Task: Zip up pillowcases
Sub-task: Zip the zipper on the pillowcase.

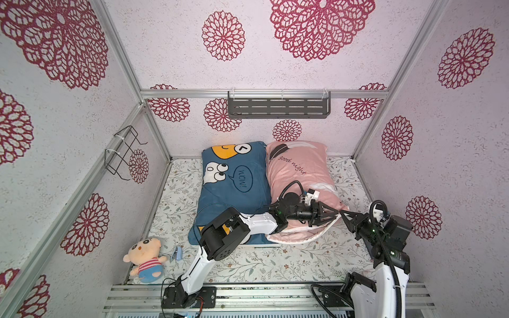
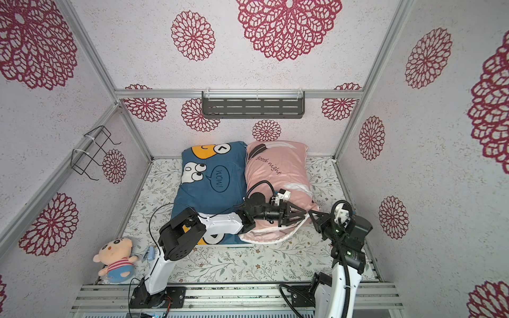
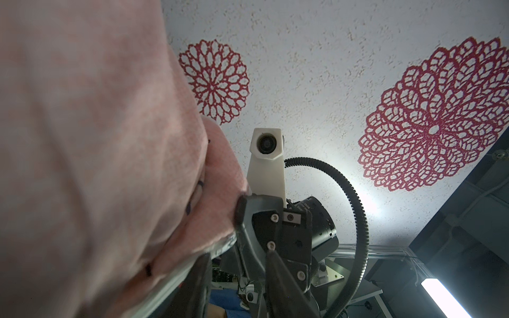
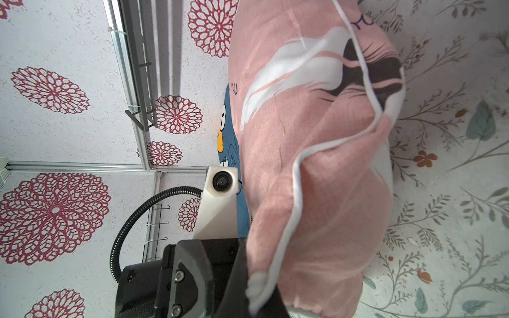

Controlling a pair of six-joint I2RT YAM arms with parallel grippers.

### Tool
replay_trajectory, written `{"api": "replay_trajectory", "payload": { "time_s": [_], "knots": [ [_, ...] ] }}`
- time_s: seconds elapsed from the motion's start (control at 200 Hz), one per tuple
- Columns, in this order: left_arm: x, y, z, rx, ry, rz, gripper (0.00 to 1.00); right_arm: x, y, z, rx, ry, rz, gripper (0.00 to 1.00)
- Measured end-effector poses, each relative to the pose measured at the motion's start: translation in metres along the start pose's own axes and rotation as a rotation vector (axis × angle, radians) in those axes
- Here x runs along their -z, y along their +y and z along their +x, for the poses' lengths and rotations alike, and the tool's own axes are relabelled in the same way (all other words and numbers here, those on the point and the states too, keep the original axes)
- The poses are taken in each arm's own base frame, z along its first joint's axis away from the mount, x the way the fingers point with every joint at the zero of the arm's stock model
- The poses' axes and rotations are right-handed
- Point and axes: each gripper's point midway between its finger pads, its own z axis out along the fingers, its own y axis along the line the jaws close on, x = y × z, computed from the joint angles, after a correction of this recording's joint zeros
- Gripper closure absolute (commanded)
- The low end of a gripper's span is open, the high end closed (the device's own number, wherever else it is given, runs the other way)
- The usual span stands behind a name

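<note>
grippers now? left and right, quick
left gripper: part open beside the pink pillowcase edge
right gripper: shut, pinching its near corner

Sheet: floral-print sheet [image 1: 289, 261] with leafy sprigs, spread flat over the cell's floor.
Toy: plush doll [image 1: 145, 257] in a striped top, lying on the sheet's near left corner.
Small item: pale blue clip-like thing [image 1: 177, 253] on the sheet, just beside the doll; too small to identify.
Shelf: grey slotted shelf [image 1: 278, 108] on the wall behind the sheet's far edge.
Rack: black wire rack [image 1: 122, 152] on the wall above the sheet's left edge.
Walls: white wallpaper [image 1: 223, 35] with red medallions, around the sheet on three sides.
</note>
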Motion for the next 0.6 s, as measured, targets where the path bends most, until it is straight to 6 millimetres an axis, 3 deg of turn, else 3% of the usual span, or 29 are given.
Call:
{"api": "replay_trajectory", "payload": {
  "time_s": [0.275,0.601],
  "knots": [
    [-0.0015,0.0011,-0.0013,-0.001,0.0,-0.003,0.58,-0.0005,-0.0011,0.0016,-0.009,0.005,-0.005,1.0],
    [-0.0058,0.0026,-0.0048,-0.002,0.0,-0.002,0.57,-0.0003,-0.0009,0.0021,-0.01,0.008,-0.008,1.0]
  ]
}}
